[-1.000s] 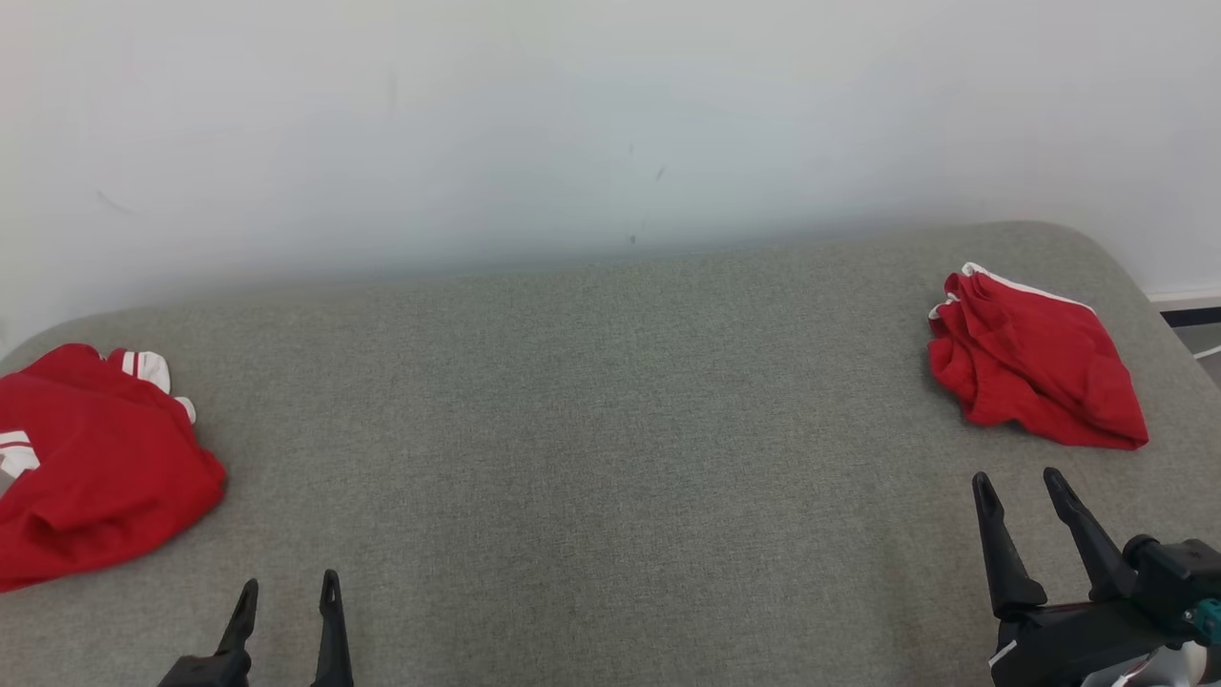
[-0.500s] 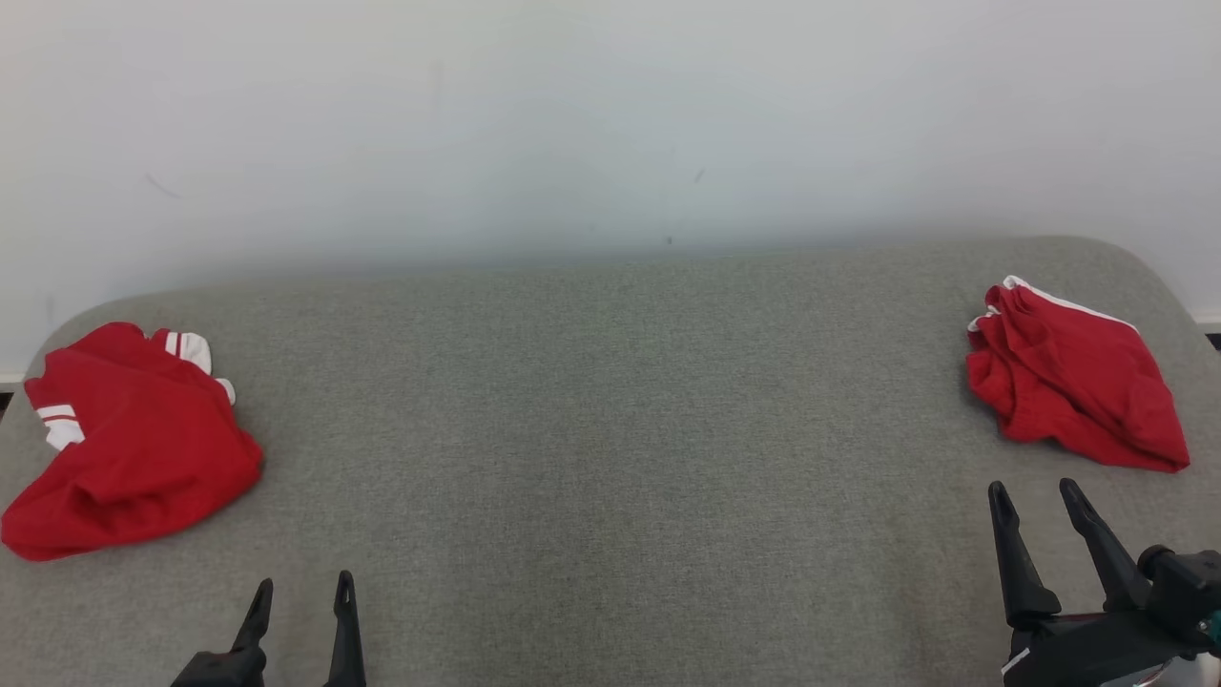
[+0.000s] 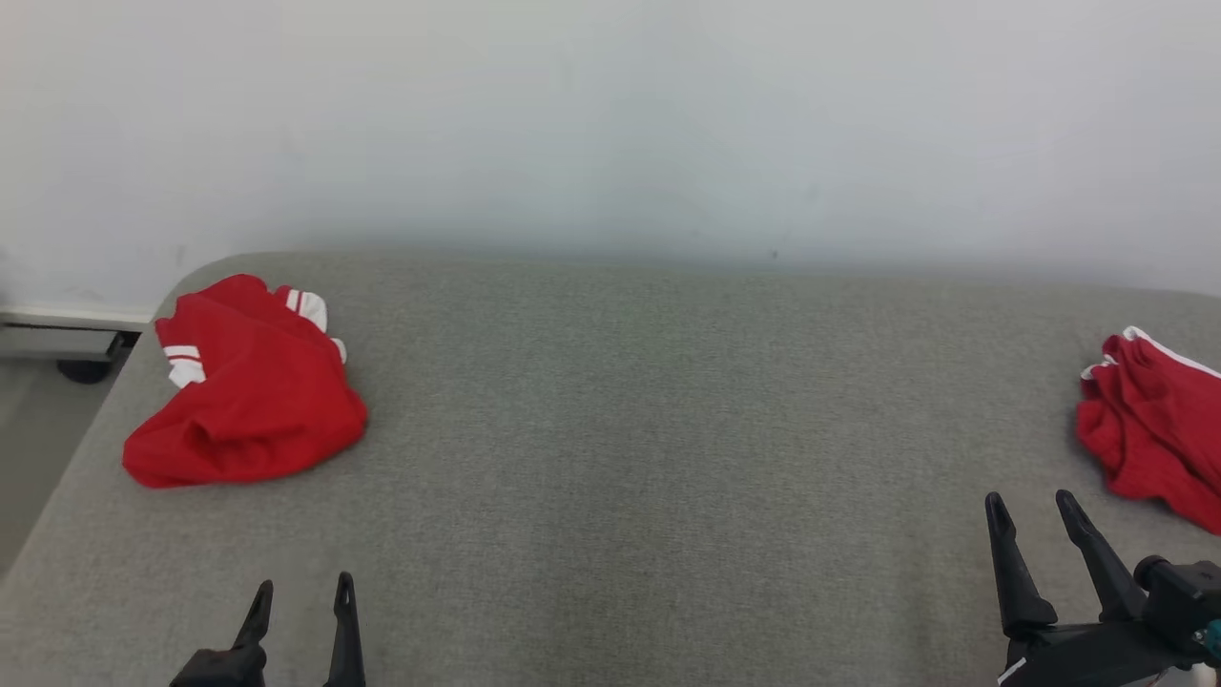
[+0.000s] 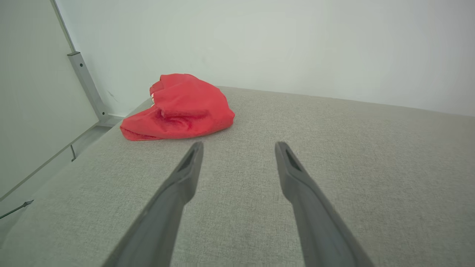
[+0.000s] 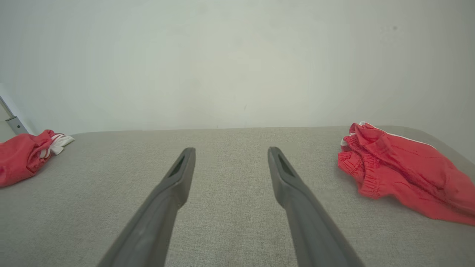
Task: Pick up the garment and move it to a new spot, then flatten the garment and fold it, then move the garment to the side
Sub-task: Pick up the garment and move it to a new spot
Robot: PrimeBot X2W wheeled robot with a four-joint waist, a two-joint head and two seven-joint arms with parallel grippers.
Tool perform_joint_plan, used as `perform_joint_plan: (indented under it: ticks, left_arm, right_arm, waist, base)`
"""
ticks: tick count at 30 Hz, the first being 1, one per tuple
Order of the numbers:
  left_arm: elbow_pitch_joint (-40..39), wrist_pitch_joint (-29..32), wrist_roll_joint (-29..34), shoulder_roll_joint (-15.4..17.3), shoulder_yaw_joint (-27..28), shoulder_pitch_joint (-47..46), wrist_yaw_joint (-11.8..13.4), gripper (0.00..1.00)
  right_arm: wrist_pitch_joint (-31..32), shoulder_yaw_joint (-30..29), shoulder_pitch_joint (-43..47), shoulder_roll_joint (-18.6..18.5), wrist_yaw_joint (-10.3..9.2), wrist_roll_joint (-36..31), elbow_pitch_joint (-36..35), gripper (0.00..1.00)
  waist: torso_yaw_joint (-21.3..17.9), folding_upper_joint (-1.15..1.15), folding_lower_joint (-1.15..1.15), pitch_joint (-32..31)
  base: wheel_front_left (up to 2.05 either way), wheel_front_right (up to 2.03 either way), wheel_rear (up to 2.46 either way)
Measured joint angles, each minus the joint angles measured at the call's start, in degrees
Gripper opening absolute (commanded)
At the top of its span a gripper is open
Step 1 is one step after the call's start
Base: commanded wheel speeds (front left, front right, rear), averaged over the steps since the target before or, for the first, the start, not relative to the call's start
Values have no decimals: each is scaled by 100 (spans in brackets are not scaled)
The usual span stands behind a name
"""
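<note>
Both arms sit low at the near edge, fingers pointing toward the far wall. The left gripper [image 3: 304, 584] has its two dark fingers spread apart and empty, and it's the same deal with the right gripper [image 3: 1029, 498].

The crumpled red garment with white stripes [image 3: 243, 391] lies bunched up at the far left corner of the grey fabric-covered surface [image 3: 649, 410]. A second rumpled red garment with white trim [image 3: 1149, 429] sits at the right edge, near the right gripper but not touching it.
</note>
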Motion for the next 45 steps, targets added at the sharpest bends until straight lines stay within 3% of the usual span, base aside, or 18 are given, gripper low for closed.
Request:
perform_joint_plan:
  ticks: [26,45]
  left_arm:
    - [-194,118,143,67,220,131,0,100]
    - [-365,170,142,69,382,246,5,100]
  right_arm:
    - [0,118,-34,223,67,-43,97,100]
    - [0,248,-143,301,159,-91,255,100]
  waist:
    - [1905,0,0,-181]
    - [2077,1,0,-200]
  base:
    - [0,0,0]
    - [0,0,0]
